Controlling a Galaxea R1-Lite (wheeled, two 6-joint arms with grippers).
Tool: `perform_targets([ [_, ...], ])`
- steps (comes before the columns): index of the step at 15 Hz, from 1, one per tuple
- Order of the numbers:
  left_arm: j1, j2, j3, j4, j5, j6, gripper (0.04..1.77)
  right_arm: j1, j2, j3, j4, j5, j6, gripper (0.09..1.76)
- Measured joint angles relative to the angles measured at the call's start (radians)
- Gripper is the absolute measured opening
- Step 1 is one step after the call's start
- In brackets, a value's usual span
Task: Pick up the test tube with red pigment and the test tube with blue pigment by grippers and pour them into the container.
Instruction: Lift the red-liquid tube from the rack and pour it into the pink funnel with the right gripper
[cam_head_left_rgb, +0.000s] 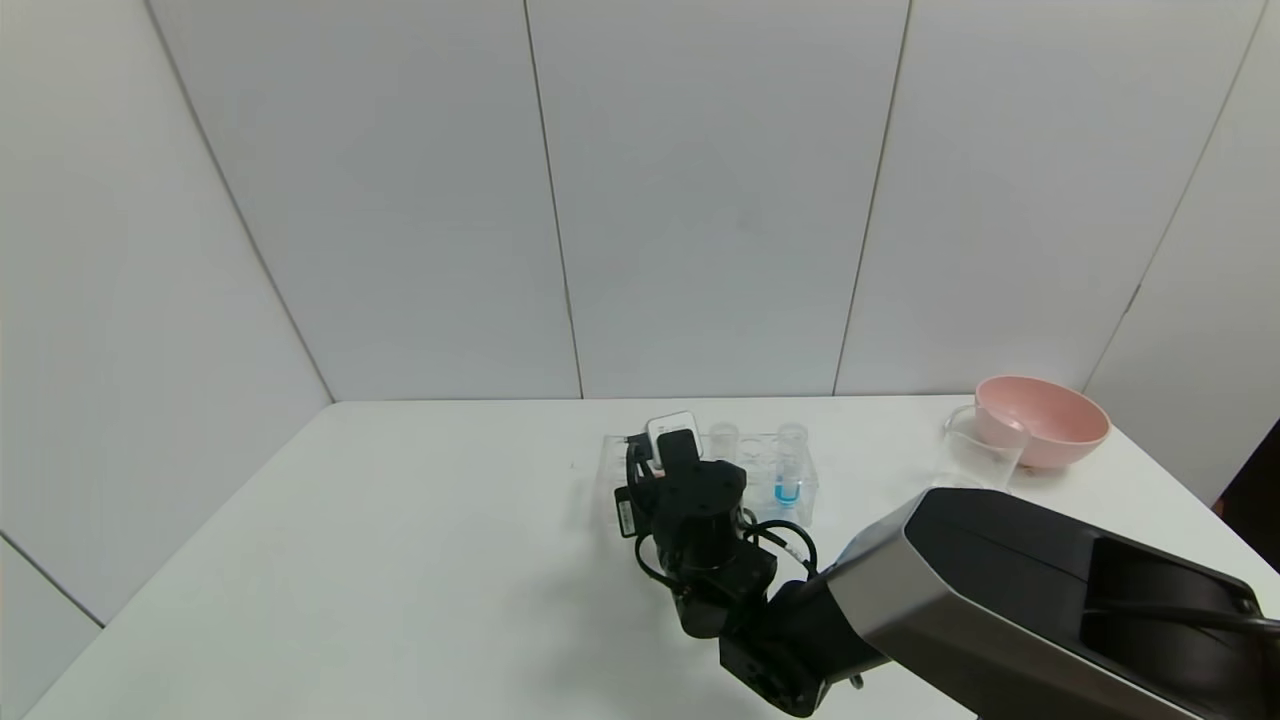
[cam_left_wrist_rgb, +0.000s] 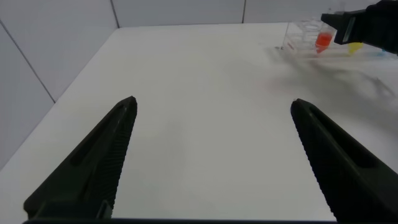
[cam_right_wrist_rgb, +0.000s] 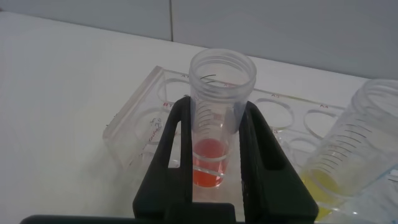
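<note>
Here, right gripper (cam_right_wrist_rgb: 214, 162) fingers clamping red tube (cam_right_wrist_rgb: 214, 134) in rack (cam_right_wrist_rgb: 140, 124), yellow tube (cam_right_wrist_rgb: 348, 162) adjacent

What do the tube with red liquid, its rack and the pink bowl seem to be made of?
Small clear tube with red liquid: likely transparent plastic; moulded threaded rim, printed gradations.
Clear rectangular tube rack: glossy clear plastic, probably acrylic; see-through slab with bright edges.
Round pink bowl: smooth, opaque, soft sheen; plastic or ceramic, unclear.

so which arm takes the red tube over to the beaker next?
Right. The right gripper is shut on the test tube with red pigment, which stands in the rack. The container sits on the robot's right. The left gripper hangs open over bare table, away from the rack.
</note>
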Motion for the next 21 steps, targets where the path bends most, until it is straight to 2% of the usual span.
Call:
perform_targets([
  [7,0.0,0.0,0.0,0.0,0.0,0.0,1.76,0.0,-0.014,-0.004,0.006,0.0,-0.02,0.5],
  [13,0.0,0.0,0.0,0.0,0.0,0.0,1.76,0.005,-0.104,-0.006,0.013,0.035,-0.086,0.5],
  [21,0.0,0.0,0.0,0.0,0.0,0.0,1.76,0.025,-0.197,0.009,0.049,0.048,-0.095,0.5],
])
